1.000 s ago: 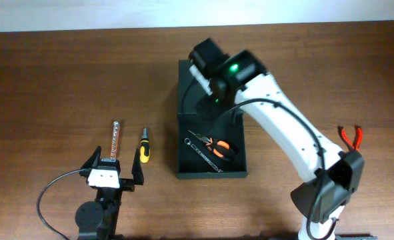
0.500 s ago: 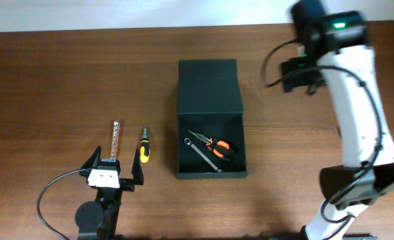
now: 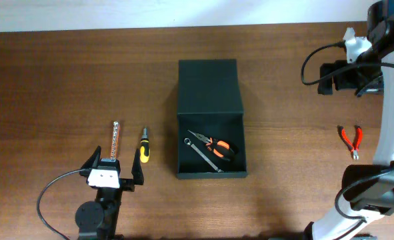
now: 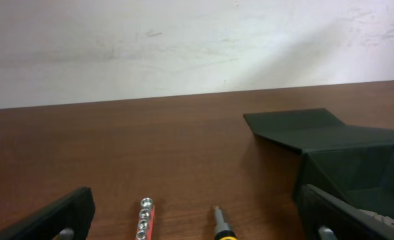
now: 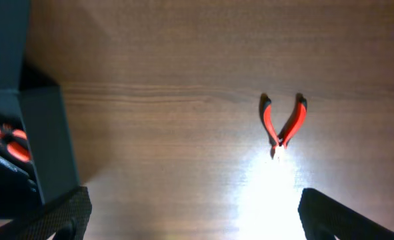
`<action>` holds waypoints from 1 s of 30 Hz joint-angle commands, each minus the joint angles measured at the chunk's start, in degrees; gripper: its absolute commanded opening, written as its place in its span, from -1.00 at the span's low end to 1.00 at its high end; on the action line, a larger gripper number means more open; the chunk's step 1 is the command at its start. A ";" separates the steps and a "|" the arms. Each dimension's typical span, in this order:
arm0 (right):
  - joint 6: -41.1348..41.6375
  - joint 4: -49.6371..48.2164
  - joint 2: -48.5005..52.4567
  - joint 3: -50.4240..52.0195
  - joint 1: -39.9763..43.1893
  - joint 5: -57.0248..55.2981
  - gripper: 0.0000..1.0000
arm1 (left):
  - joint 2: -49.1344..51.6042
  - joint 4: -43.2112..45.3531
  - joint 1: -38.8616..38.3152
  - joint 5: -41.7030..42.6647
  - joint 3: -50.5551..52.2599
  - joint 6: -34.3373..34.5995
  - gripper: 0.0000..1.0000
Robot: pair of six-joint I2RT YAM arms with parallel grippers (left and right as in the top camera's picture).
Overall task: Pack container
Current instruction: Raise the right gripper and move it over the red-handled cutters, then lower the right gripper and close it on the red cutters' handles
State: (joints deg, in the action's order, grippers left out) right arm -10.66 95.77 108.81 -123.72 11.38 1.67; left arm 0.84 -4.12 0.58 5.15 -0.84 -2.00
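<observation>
The dark green-black container [image 3: 210, 73] lies open mid-table with its flap lid folded back; orange-handled pliers [image 3: 221, 147] and a thin wrench [image 3: 198, 151] lie inside. My left gripper [image 3: 113, 175] is open and empty, low at the front left, just in front of a red socket rail [image 3: 115, 141] and a yellow screwdriver [image 3: 144, 148]; both also show in the left wrist view, rail [image 4: 145, 217] and screwdriver [image 4: 220, 228]. My right gripper [image 3: 335, 77] is open and empty, high at the far right. Red pliers [image 3: 351, 141] lie on the table below it and show in the right wrist view [image 5: 284, 123].
The container's side [image 4: 347, 157] stands to the right of my left gripper [image 4: 197, 223]. In the right wrist view the container wall [image 5: 42, 143] is at the left, well away from my right gripper [image 5: 195, 227]. A white wall runs behind the table's far edge.
My right arm has swung from over the container's lid to the far right of the table, uncovering the box and the red pliers. The left arm has not moved.
</observation>
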 commanded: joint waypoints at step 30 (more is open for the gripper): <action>-18.69 -21.14 -1.51 25.62 13.05 -8.35 0.98 | -0.48 -0.15 0.39 -0.39 0.33 -0.87 0.98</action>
State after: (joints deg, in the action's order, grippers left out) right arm -31.66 75.55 108.68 -99.66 22.94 -4.75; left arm 0.84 -4.10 0.58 5.15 -0.84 -2.00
